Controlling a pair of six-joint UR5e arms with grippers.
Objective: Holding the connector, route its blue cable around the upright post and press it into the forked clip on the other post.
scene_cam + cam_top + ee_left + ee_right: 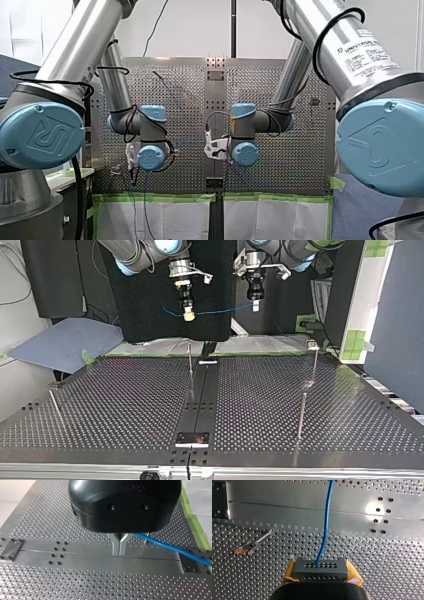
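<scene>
**Connector clamped, cable strung between both tools**

Connector: small dark block with rows of holes. It looks rigid and light. The yellow pads of my right tool clamp it across its sides, so that tool is closed on it. Good hold point: hard body that shouldn't crush, and the pads look grippy.

Blue cable exits one hole in the connector's front face and runs straight ahead of the tool. It is thin, and I judge it limp and light. It should bend easily around a post but sag if slack. A hard tug could strain it where it enters the connector, so it is best guided a little way along its length, not at the exit.

In the top view's upper middle the cable spans nearly level between the tools, well clear of the counter.

My left tool: metal fingers closed together, with the cable coming out right at them. It looks pinched.

Slim uprights: centre post in the top view's middle, right-hand post at its right with a small head. The fork is too small to make out. The cable touches neither, so routing is not yet begun.
</scene>
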